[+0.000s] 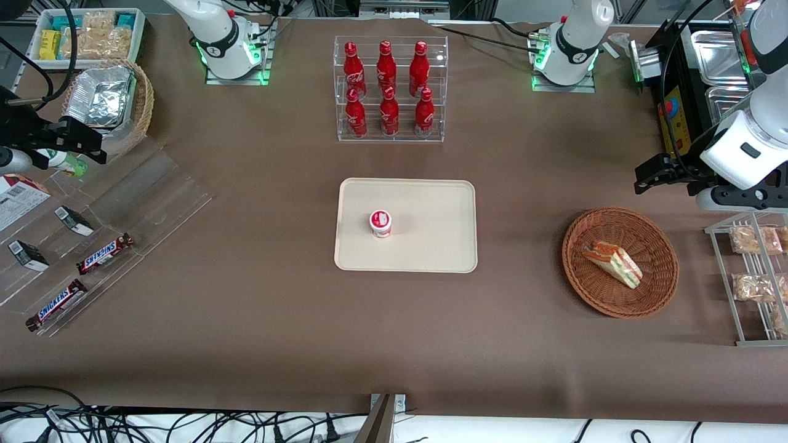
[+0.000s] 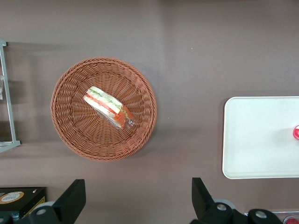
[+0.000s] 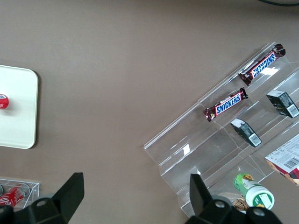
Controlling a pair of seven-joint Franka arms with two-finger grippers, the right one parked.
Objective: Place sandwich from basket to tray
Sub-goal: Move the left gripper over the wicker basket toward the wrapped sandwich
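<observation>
Brown cloth: covers the whole counter (image 1: 246, 320).
Basket (image 1: 620, 262): reddish-brown woven wicker, round and shallow, resting on the counter toward the working arm's end, well apart from the tray.
Sandwich (image 1: 613, 263): triangular wedge in clear wrap, white bread with red, orange and green layers; lies inside the basket, near its middle, on its side.
Wire rack (image 1: 748, 280): just beside the basket at the working arm's end of the counter; holds brownish snack packets.
Tray (image 1: 431, 246): cream-beige, rectangular, rounded corners, low rim; flat on the counter at its middle.
Cup (image 1: 380, 223): 1 small round container with a red and white lid, upright on the tray.
Candy bars (image 1: 104, 253): 2 Snickers bars on a clear acrylic stand toward the parked arm's end.
Pincer (image 1: 662, 175): black, on the left arm, held above the counter, farther from the front camera than the basket; it touches nothing. In the left wrist view the pincer (image 2: 135, 203) has its 2 fingers (image 2: 70, 200) spread wide apart, with nothing between them.
Bottles (image 1: 386, 86): 6 red bottles in 2 rows of 3 in a clear rack, farther from the front camera than the tray.
</observation>
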